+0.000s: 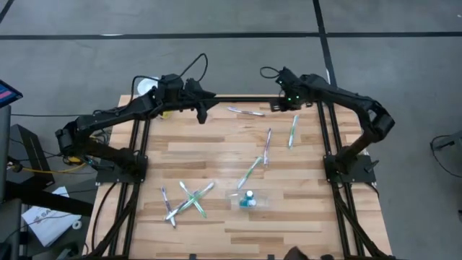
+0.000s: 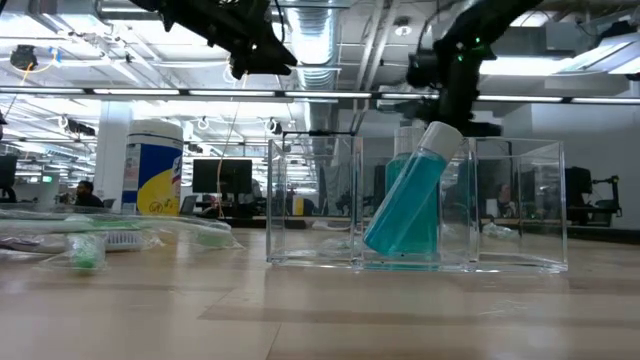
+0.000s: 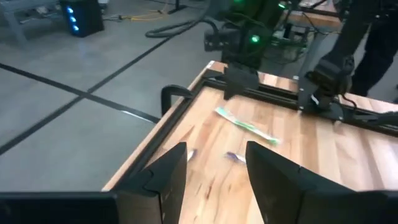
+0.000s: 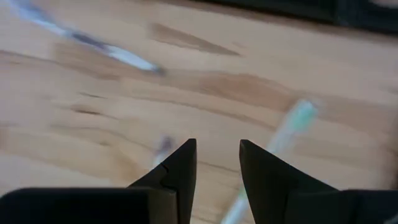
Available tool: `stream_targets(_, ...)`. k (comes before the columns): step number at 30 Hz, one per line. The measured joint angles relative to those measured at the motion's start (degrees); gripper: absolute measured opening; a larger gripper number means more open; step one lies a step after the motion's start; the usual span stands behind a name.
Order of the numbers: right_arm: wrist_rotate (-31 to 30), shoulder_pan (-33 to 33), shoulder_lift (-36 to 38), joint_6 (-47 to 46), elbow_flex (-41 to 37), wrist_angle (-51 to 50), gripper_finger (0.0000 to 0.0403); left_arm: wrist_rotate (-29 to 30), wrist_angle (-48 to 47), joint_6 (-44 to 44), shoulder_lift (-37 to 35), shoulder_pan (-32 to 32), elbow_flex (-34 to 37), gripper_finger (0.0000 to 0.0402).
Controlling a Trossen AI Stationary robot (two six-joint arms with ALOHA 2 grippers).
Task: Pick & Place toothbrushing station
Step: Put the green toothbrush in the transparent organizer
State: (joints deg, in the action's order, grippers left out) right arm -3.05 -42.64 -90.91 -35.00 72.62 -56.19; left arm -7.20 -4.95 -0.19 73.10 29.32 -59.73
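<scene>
Your left end effector [image 1: 204, 108] was hanging over the far edge of the tabletop [image 1: 216, 152] with its fingers spread and nothing between them. The right end effector [image 1: 276, 101] hovered at the far right corner, fingers parted with nothing pinched, a green toothbrush [image 4: 292, 124] just ahead of it on the wood. The clear cup [image 1: 249, 200] with the teal tube [image 2: 410, 195] leaning inside sat well away from both, near the front edge. Brushes were scattered flat between the end effectors and the cup, some crossed in a pile [image 1: 186, 202]. Honestly the risk I saw: thin brushes lying flat could slip out of a pinch, and a fumbled drop could tip that light cup.
</scene>
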Motion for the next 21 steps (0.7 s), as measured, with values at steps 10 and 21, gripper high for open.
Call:
stream_targets(10, 2.2, -6.4, -2.2, -0.4, 0.0, -6.3, 0.0114, -4.9, 0.2, 1.4, 0.0, 0.8, 6.8, 0.0148)
stream_targets(21, 5.4, -7.6, -4.0, -1.2, -4.9, -6.4, 0.0206, -5.3, 1.1, 1.3, 0.0, 0.8, 7.7, 0.0147)
